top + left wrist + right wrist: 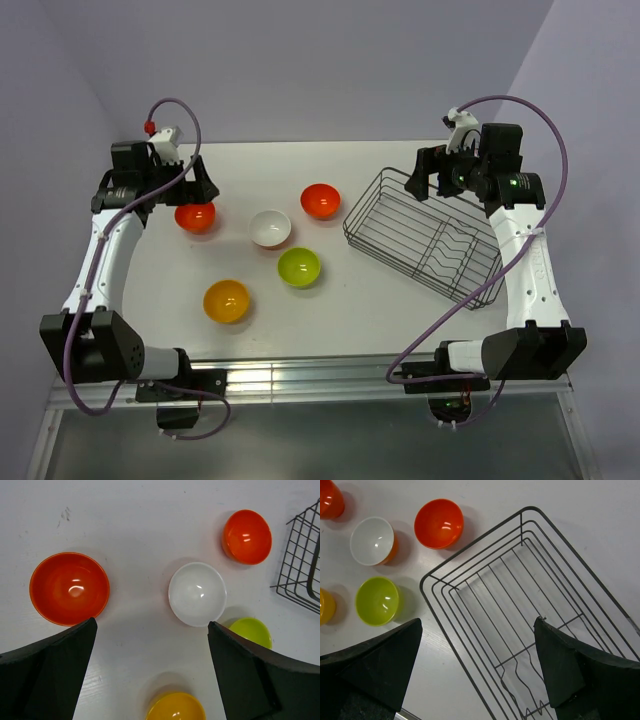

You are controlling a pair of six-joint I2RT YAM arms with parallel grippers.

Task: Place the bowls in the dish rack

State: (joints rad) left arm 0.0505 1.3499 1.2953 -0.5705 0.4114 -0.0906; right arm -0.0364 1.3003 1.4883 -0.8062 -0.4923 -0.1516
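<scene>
Currently, by item.

Left gripper point(151, 625): fingers spread wide, nothing between them. Hangs above table point(140, 520).
Red bowl point(69, 587): just ahead of one fingertip, upright on table.
White bowl point(197, 593): just ahead of the other fingertip, upright.
Second red bowl point(247, 536): farther ahead, beyond the white bowl.
Green bowl point(251, 631): beside the finger nearest the white bowl, partly hidden by it.
Yellow bowl point(176, 707): under the gap, behind the fingertips.
Rack point(470, 546): well off to this gripper's side, past the second red bowl. Sits directly beneath the right gripper point(477, 621).

Right gripper: fingers spread wide, holding nothing. Hangs over the rack's corner nearest the bowls, with wire floor and divider prongs below and ahead.

All five bowls: on table, outside rack, lying between the two grippers.
</scene>
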